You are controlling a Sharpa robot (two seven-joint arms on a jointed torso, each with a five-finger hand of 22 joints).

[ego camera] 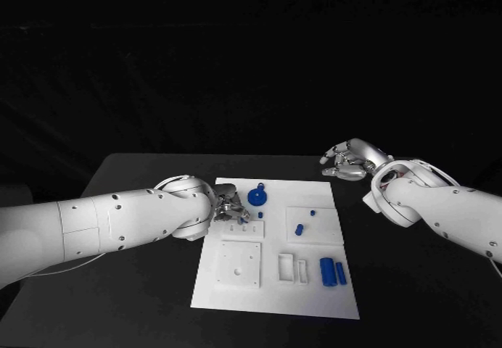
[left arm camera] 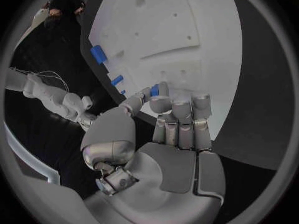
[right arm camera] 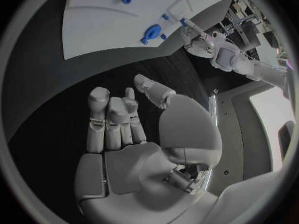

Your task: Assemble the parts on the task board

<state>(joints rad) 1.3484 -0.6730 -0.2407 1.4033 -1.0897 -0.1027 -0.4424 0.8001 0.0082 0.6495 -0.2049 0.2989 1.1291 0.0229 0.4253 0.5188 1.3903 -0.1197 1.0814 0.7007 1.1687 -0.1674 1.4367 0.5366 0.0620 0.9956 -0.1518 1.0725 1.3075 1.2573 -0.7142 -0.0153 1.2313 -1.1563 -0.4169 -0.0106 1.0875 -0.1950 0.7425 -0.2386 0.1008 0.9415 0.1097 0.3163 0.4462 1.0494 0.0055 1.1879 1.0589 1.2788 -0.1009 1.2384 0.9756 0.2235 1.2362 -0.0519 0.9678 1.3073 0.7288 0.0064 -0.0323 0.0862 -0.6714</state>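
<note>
Two white arms are extended over the black table (ego camera: pixel 136 163), on which the white rectangular task board (ego camera: pixel 274 297) is laid at the middle. The left hand (ego camera: pixel 224 205) is positioned at the board's left edge, near the far corner; a small blue part (left arm camera: pixel 156 89) is pinched between its thumb and a fingertip, as seen in the left wrist view, with the remaining fingers curled beside it. The right hand (ego camera: pixel 352 160) is held above the bare table just beyond the board's far right corner; nothing is grasped, and its fingers are loosely bent and apart in the right wrist view. A blue round part (ego camera: pixel 258 196) is located on the board just beside the left hand. A small blue peg (ego camera: pixel 312 213) and a short blue cylinder (ego camera: pixel 299 230) are seated on a raised white square block (ego camera: pixel 326 228) at the right of the board. Two longer blue cylinders (ego camera: pixel 333 272) lie side by side near the board's right edge, closer to the robot.
</note>
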